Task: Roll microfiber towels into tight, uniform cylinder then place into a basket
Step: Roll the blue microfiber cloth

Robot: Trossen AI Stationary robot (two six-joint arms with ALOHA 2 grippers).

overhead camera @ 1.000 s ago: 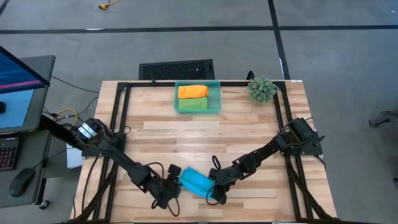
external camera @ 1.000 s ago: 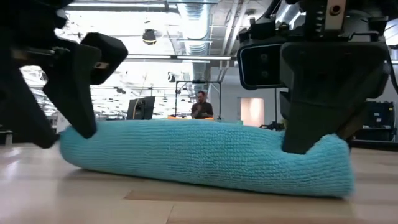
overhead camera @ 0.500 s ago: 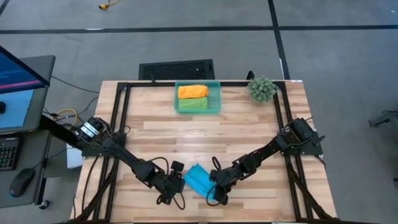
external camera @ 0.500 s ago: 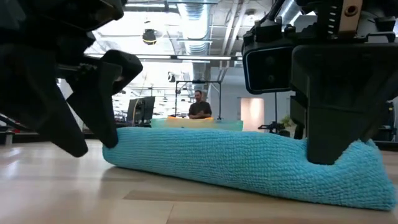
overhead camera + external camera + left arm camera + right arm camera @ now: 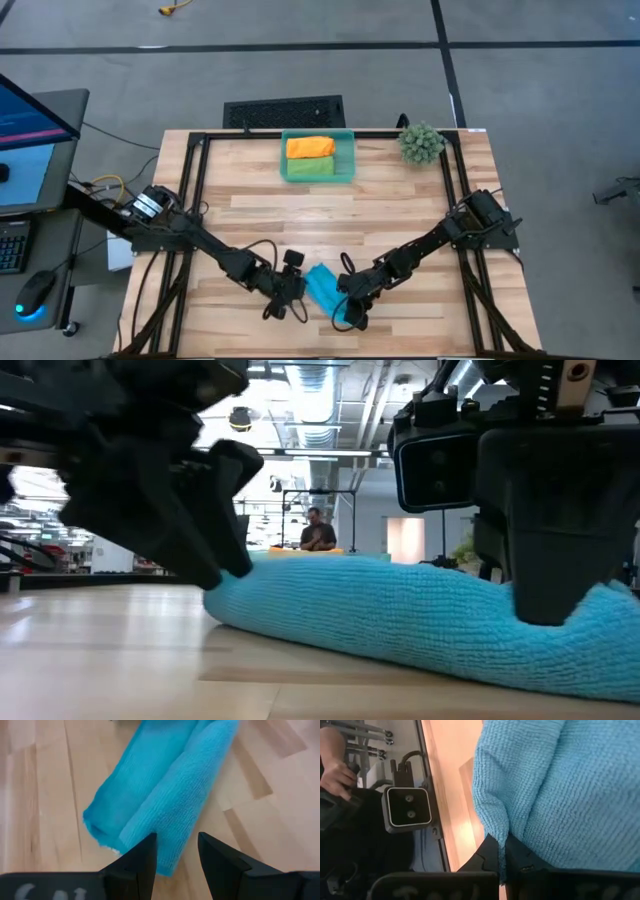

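One blue towel (image 5: 322,288) end hidden in clenched right claw (image 5: 343,310); left claw (image 5: 288,298) released

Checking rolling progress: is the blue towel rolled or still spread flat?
Rolled. The blue towel lies as a loose cylinder on the table; the right claw pinches one end.

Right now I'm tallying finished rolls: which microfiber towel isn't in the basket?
The sky blue rolled microfiber towel, on the wooden table near its front edge; the orange and green ones lie in the teal basket.
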